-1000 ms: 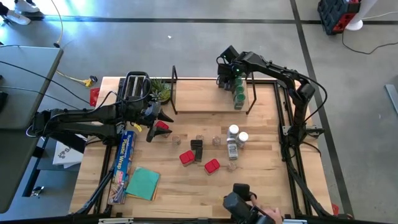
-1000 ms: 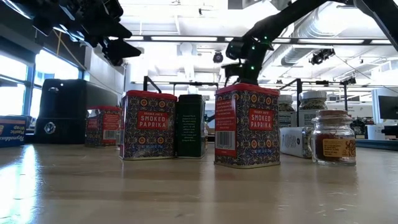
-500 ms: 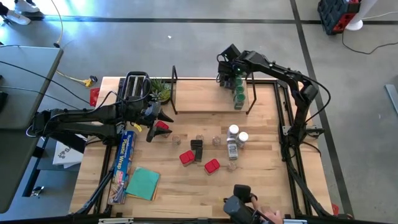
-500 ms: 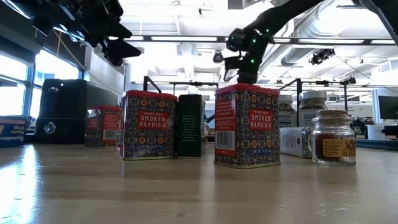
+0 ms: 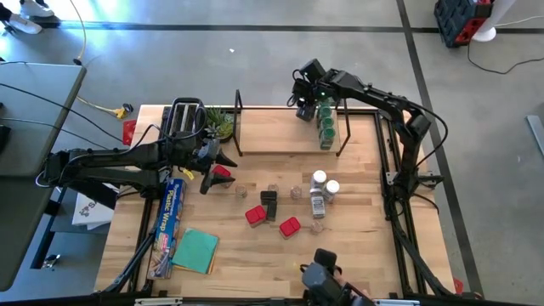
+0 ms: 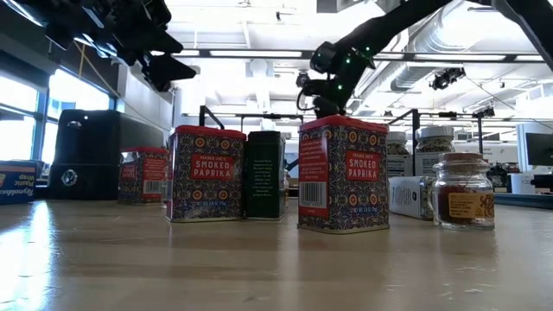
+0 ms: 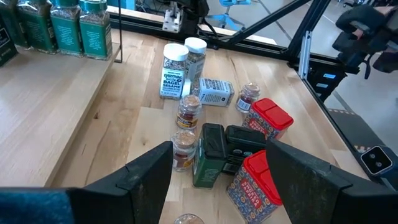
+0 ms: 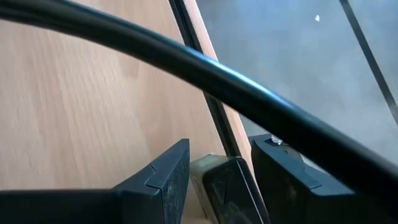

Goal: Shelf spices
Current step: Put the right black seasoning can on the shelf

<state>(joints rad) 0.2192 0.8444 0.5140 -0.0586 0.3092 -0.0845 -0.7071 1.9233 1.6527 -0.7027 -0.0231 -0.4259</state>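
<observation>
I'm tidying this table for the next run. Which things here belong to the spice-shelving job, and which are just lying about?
Job:
- shelf
- green-lidded jars already on it
- paprika tins
- dark tin
- white-lidded jars
- small brown jars

Lying about:
- toaster
- plastic wrap box
- teal cloth
- plant

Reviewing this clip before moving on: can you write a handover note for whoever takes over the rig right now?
Left claw: open, empty, hovering over the table's left part by a red tin.
Right claw: appears closed on a dark container, over the far right end of the shelf.
Done: green-lidded jars stand at the shelf's right end.
Left: set down the dark container, then shelve the other red tins, white-lidded jars, small jars and dark tin on the table.
</observation>
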